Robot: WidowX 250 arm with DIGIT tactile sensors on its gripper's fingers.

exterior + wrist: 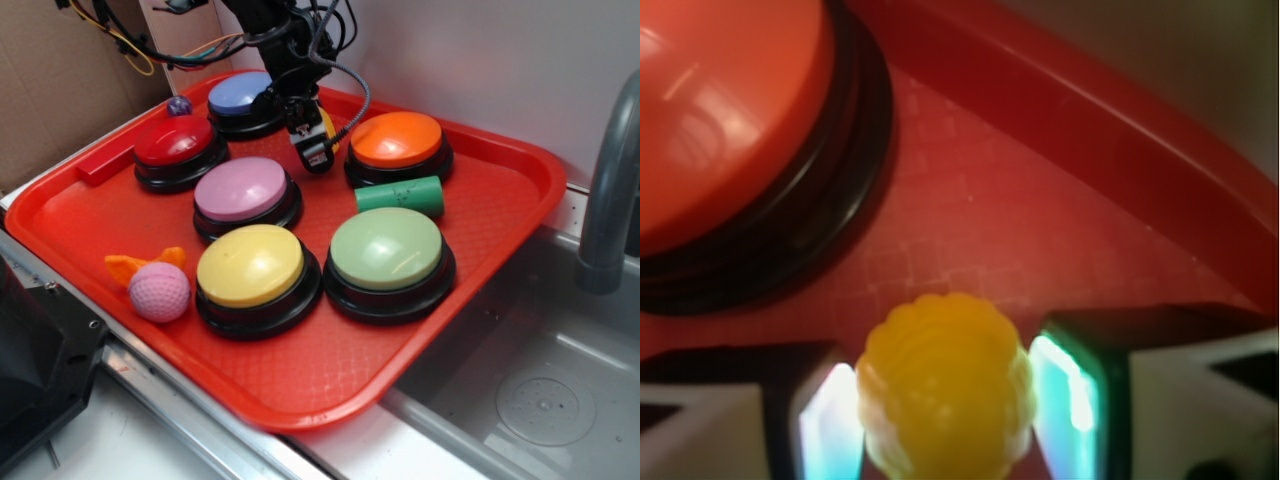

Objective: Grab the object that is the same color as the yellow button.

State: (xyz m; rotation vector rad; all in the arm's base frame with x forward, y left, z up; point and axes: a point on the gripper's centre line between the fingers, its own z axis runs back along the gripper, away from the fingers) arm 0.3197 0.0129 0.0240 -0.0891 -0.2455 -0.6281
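The object, a small bumpy yellow corn-cob toy (940, 385), fills the gap between my gripper's two fingers in the wrist view, and both pads press its sides. In the exterior view my gripper (314, 152) hangs at the back of the red tray (330, 390), between the blue and orange buttons. A sliver of the yellow toy (330, 128) shows beside the fingers. The yellow button (250, 265), a pale-yellow dome on a black base, sits at the tray's front, well apart from my gripper.
Around my gripper stand the orange button (397, 138), blue button (240, 95), red button (175, 142) and pink button (242, 188). A green cylinder (400, 195), green button (386, 248) and pink ball (159, 291) lie nearer the front. A sink (540, 400) is at right.
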